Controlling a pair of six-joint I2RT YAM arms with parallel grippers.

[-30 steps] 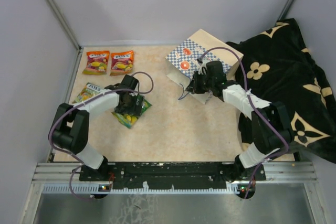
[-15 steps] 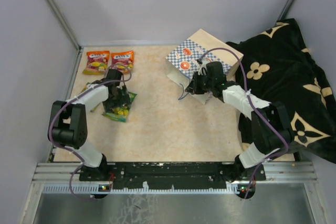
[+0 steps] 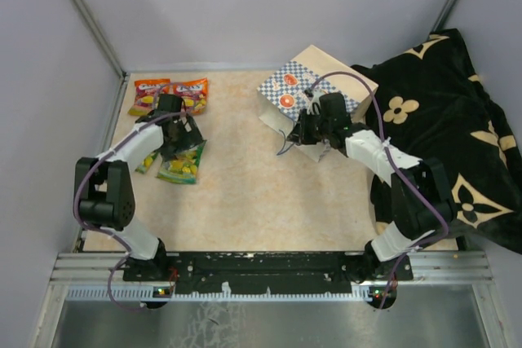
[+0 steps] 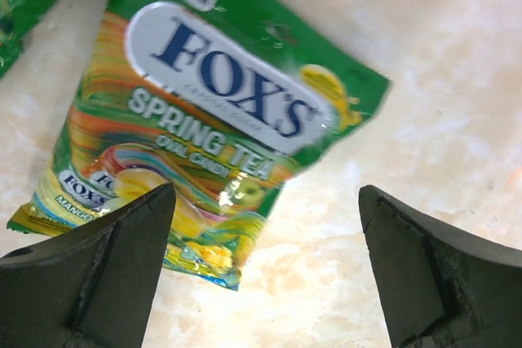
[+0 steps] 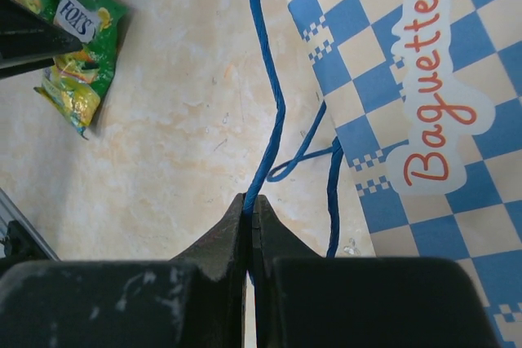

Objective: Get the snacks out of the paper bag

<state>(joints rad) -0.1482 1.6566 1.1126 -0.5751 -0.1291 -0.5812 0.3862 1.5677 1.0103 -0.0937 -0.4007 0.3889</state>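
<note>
Left wrist: left fingers (image 4: 90,275) wide apart, low over green snack (image 4: 204,128).

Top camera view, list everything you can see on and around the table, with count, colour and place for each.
orange snacks: two, orange-red, side by side at the table's far left corner
green snacks: two, green, left side, one partly hidden under the left arm
paper bag: one, beige with a blue-white checked side, far side, right of centre
blue cord handle: one, blue, running from the bag into the right tool
black cloth: one, black with gold flower marks, right edge
table: one, beige marbled
left tool: one, black, open above a green snack
right tool: one, black, shut on the blue cord handle
</note>
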